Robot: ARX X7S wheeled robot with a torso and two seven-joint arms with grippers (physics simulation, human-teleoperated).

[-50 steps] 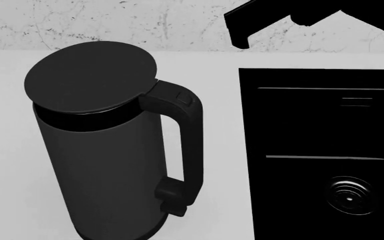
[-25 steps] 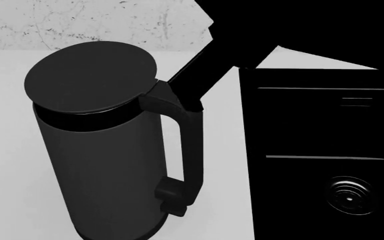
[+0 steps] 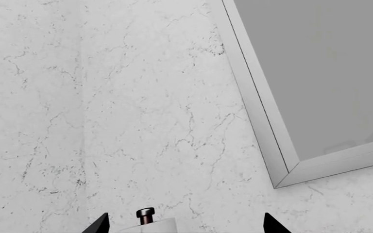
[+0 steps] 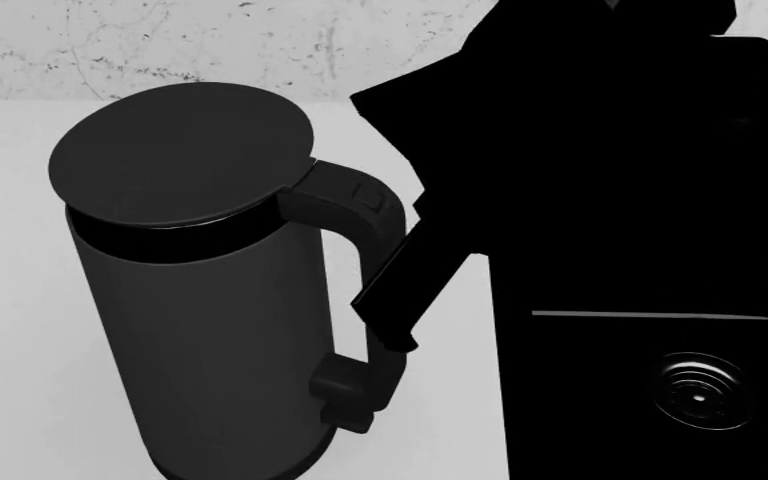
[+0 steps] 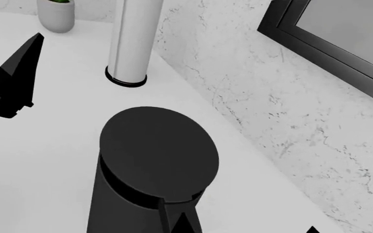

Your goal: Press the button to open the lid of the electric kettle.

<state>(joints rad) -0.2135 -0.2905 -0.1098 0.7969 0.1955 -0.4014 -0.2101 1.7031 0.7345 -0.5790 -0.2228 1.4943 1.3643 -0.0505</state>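
Dark grey is the colour of the electric kettle (image 4: 204, 300), which is seen standing upright on the white counter (image 4: 11, 330), just to the left of a black sink (image 4: 651, 330) sunk into that counter. The lid (image 4: 181, 150) is seen lying flat and closed on the body, with a black band beneath it. The black loop handle (image 4: 377, 260) is turned toward the sink, and the button (image 4: 373, 198) is outlined at the handle's top end, uncovered in the head view. A stubby knob (image 4: 344, 390) is seen jutting from the handle's lower end.

The right hand (image 4: 387, 320) is shown as a black silhouette reaching down from the upper right, its tip across the front of the handle, below the button. Whether it touches the handle cannot be told, but its fingers are spread apart. In the right wrist view the kettle (image 5: 149, 194) is seen from above with the lid (image 5: 159, 153) shut, near a marble wall (image 5: 271, 111). A pale upright cylinder (image 5: 133, 41) and a small plant pot (image 5: 56, 14) are seen farther along the counter.

The left hand (image 3: 185, 224) is raised toward the marble wall (image 3: 109, 107) beside a pale-framed panel (image 3: 322, 73); only two dark fingertips (image 3: 97, 224) are visible, held well apart with nothing between them. A small dark knob (image 3: 145, 214) is visible between them, farther off.
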